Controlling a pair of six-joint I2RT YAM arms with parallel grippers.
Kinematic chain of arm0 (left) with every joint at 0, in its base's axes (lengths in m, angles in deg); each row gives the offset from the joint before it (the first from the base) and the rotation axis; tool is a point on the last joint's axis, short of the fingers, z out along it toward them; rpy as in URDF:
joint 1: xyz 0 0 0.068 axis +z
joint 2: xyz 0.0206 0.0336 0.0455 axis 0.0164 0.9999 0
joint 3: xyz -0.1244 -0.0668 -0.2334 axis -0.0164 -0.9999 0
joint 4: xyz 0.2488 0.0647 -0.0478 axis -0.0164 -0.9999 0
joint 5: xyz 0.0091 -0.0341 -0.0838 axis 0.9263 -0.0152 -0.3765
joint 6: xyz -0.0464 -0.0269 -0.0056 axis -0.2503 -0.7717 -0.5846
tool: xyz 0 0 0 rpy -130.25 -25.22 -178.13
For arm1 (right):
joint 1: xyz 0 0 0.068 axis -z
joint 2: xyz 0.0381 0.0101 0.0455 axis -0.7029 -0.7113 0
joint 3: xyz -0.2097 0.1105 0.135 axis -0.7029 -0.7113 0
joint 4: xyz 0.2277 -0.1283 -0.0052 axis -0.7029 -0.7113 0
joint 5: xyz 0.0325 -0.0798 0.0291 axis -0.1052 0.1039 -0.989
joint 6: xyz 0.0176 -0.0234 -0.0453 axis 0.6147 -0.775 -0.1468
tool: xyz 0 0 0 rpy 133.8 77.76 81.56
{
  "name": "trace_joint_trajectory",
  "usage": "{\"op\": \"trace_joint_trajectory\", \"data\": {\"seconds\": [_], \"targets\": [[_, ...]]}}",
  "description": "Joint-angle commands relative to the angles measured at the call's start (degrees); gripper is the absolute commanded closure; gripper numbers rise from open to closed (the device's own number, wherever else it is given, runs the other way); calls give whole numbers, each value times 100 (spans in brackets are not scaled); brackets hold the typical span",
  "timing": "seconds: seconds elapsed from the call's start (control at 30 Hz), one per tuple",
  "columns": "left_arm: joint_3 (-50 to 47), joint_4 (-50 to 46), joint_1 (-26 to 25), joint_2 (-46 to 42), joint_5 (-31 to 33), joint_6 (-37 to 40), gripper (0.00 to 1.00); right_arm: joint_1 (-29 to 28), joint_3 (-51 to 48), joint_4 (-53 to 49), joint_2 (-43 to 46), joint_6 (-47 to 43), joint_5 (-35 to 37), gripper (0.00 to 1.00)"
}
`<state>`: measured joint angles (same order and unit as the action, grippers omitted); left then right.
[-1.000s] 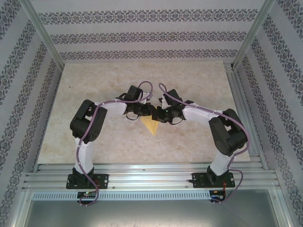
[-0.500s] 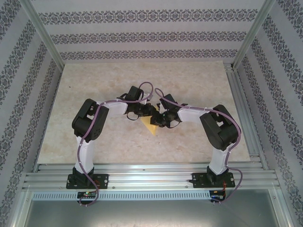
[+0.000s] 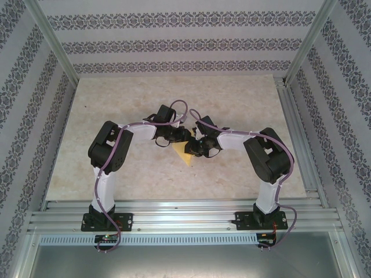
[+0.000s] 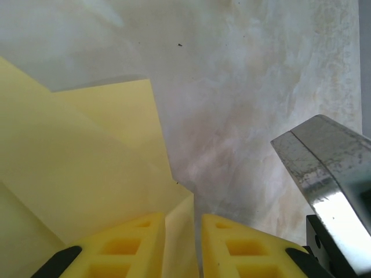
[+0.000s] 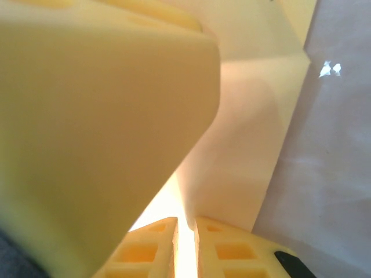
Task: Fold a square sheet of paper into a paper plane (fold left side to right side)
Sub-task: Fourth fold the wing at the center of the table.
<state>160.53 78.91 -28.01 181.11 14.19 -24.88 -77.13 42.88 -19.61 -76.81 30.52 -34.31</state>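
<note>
The mustard-yellow sheet of paper [image 3: 185,155] lies mid-table, creased and folded, with a pointed tip toward the near edge. Both grippers meet over its far part. In the left wrist view the paper [image 4: 87,174] shows layered flaps, and one flap edge runs up between the fingers of my left gripper [image 4: 183,237]. The jaws stand slightly apart, with table showing in the gap. My right gripper [image 5: 186,237] is slightly open at a raised fold of the paper [image 5: 243,145]. From above, the left gripper [image 3: 182,138] and right gripper [image 3: 190,145] almost touch.
The pale marbled table [image 3: 243,104] has free room on all sides of the paper, bounded by patterned walls and a metal frame rail [image 3: 293,127] on the right. A grey metal part [image 4: 327,179] sits close at the right of the left wrist view.
The right arm's elbow has swung in to the left and its gripper has shifted slightly nearer. The left arm has hardly moved.
</note>
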Motion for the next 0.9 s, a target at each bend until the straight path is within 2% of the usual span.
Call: {"op": "trace_joint_trajectory", "data": {"seconds": [0.0,0.33,0.57,0.87], "targets": [[190,-150,-45,73,103,157,76,48,-75,-74,-124,-81,110,85],[512,-581,15,257,481,341,81,74,-122,-258,-315,-64,129,87],[379,-564,211,373,643,374,86,74,-164,-327,-309,-61,206,87],[611,-515,444,717,606,456,87,48,-156,-378,-335,-72,215,87]]}}
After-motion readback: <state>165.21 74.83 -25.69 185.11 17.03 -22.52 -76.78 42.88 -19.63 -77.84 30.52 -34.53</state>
